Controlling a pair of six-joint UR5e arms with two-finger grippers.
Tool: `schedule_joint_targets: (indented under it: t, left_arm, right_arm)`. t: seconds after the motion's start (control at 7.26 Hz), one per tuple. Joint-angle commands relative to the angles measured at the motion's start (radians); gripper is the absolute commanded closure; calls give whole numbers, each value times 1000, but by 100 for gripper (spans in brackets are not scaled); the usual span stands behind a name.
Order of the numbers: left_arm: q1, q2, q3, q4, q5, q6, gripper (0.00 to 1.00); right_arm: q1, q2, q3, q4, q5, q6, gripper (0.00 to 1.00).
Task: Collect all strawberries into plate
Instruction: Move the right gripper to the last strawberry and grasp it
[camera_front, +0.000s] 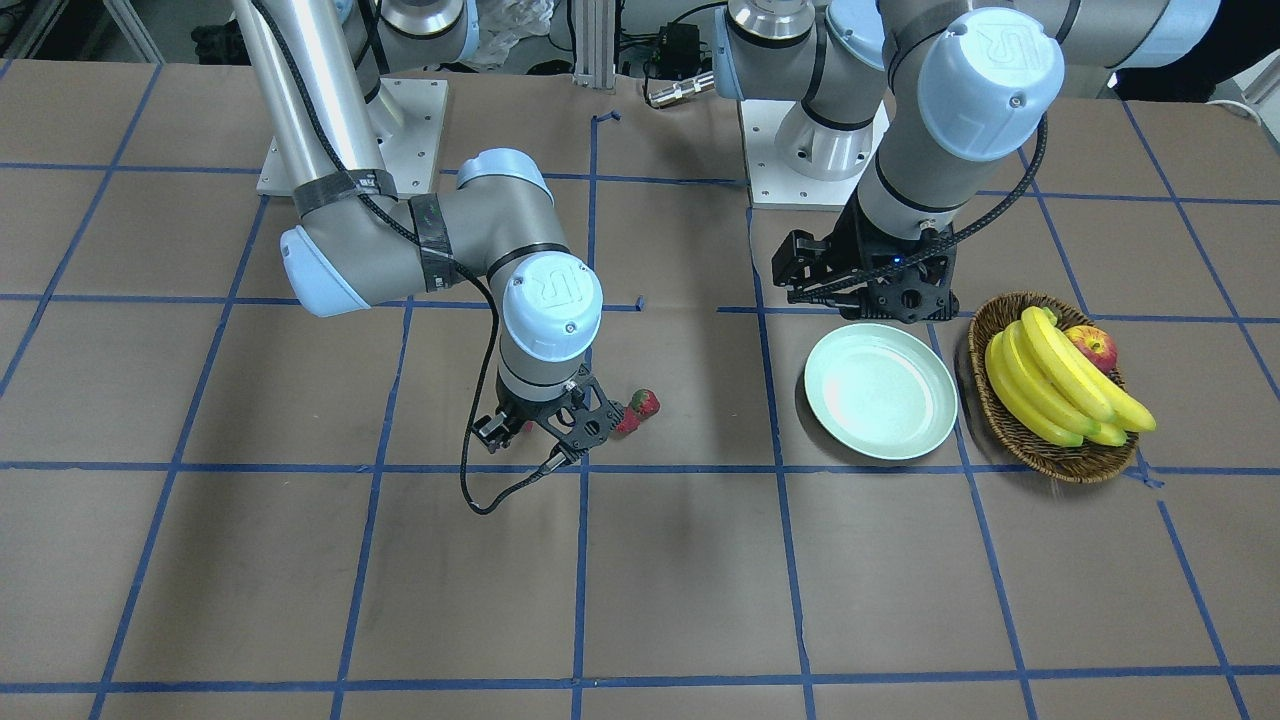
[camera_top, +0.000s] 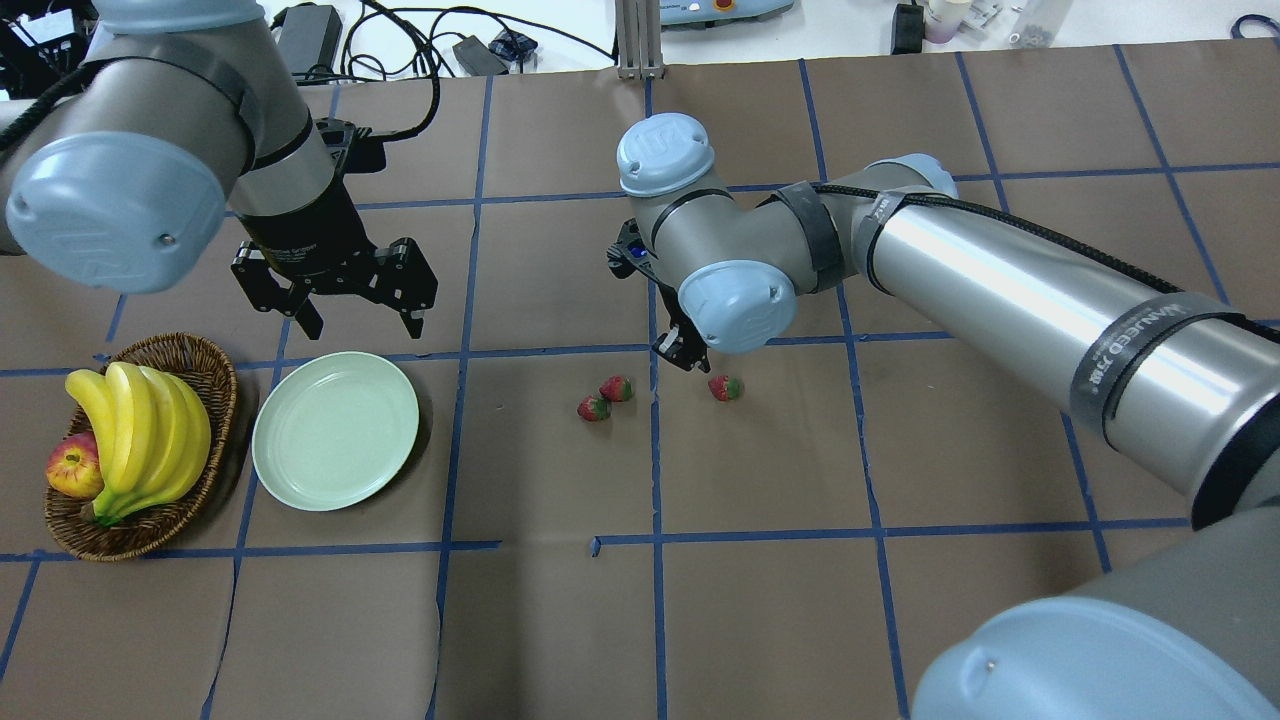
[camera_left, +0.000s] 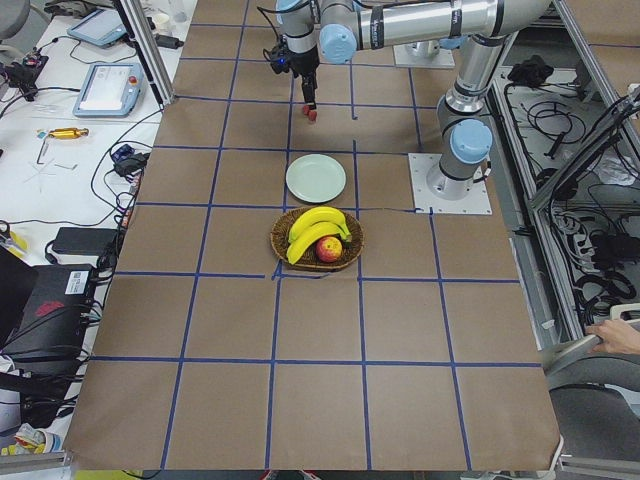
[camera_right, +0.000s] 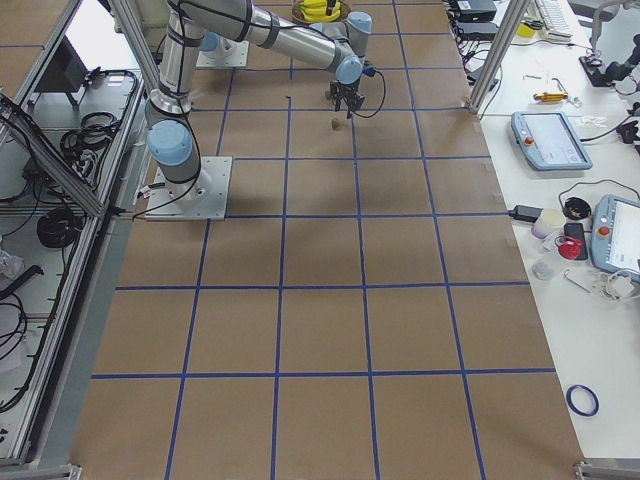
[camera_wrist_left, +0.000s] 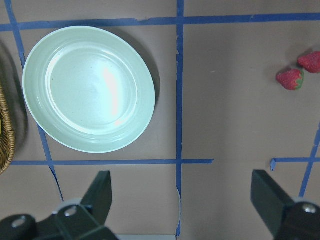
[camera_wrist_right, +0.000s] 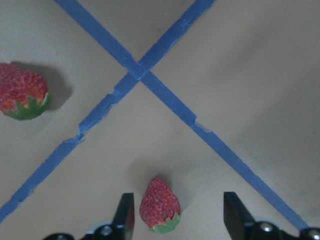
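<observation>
Strawberries: three mid-desk, plate empty | right gripper: spread, straddling one of them for pinch | left gripper: spread, parked beside plate, leaving it clear.

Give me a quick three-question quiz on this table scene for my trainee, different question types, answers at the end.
1. True or false: the plate is empty.
2. Which claw hovers nearest the strawberries: A, left claw; B, right claw?
3. Fill in: ___ strawberries lie on the table.
Key: 1 true; 2 B; 3 three.
</observation>
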Motion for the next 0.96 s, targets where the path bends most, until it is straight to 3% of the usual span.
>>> schedule_joint_targets:
  t: [0.0,0.14,0.28,0.41,0.55,0.69,0.83]
  left_arm:
    - [-2,0,1,0,-1,-3,0]
    - [-2,0,1,0,-1,-3,0]
    - [-2,0,1,0,-1,-3,0]
    - [-2,0,1,0,-1,-3,0]
    - [-2,0,1,0,-1,-3,0]
    - [-2,0,1,0,1,-1,0]
    - [-2,0,1,0,1,1,0]
  right_arm:
    - [0,5,39,0,7,-1,0]
    - [0,7,61,0,9,-5,0]
    - [0,10,64,-1,7,-28,9]
    - [0,19,64,-3,7,-33,30]
    - [0,22,58,-3,9,-39,82]
    - [0,22,53,-3,3,-36,100]
    - [0,21,47,-3,9,-19,100]
